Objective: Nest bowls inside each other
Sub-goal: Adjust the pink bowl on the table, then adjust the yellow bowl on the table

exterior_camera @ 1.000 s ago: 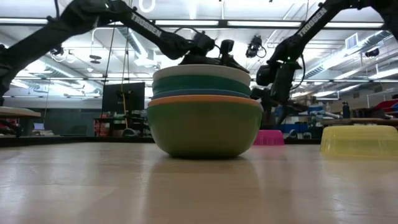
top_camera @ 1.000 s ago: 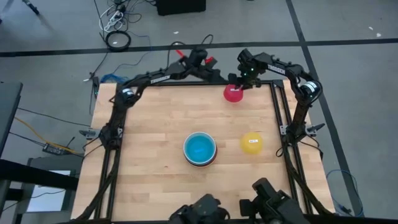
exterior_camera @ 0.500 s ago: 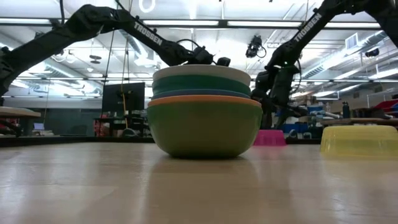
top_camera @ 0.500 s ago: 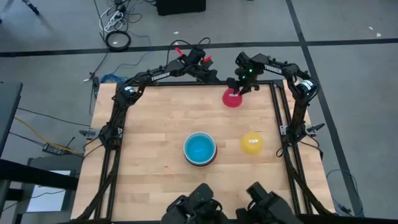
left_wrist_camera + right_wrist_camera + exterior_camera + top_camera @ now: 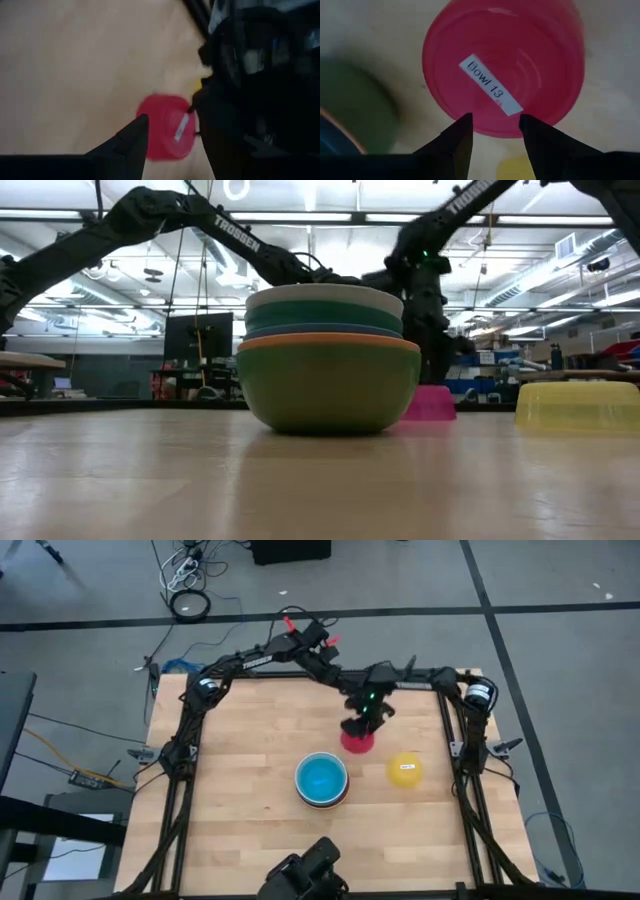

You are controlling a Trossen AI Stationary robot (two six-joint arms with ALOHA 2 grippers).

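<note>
A small red bowl (image 5: 358, 743) lies upside down on the table, rim down, its label "Bowl 13" (image 5: 491, 91) up. It sits between the stack of nested bowls (image 5: 321, 780) and the upside-down yellow bowl (image 5: 404, 770). The stack is green outside (image 5: 328, 385) and blue inside. My right gripper (image 5: 357, 728) stands over the red bowl's edge with its fingers apart. My left gripper (image 5: 345, 687) hovers open just beyond it toward the far edge, pointing down at the red bowl (image 5: 165, 127) and touching nothing. My right gripper comes steeply from above. Both fingertips (image 5: 465, 127) lie apart on the red bowl's outer wall just above the rim (image 5: 495, 131), which runs across the gap. The bowl stays rim down on the table (image 5: 430, 404). Whether the fingers squeeze or only press, I cannot tell.
The stack stands close on the red bowl's near-left side and the yellow bowl (image 5: 578, 404) on its near-right. Bare wood (image 5: 240, 750) fills the table's left half. A black frame (image 5: 445, 710) edges the table's sides. Both arms crowd the far middle.
My right gripper has swung quickly from the far right corner toward the table's middle and the stack. The red bowl has slid with it along the table, still upside down. My left gripper has sunk a little and tipped further down, following toward the red bowl.
</note>
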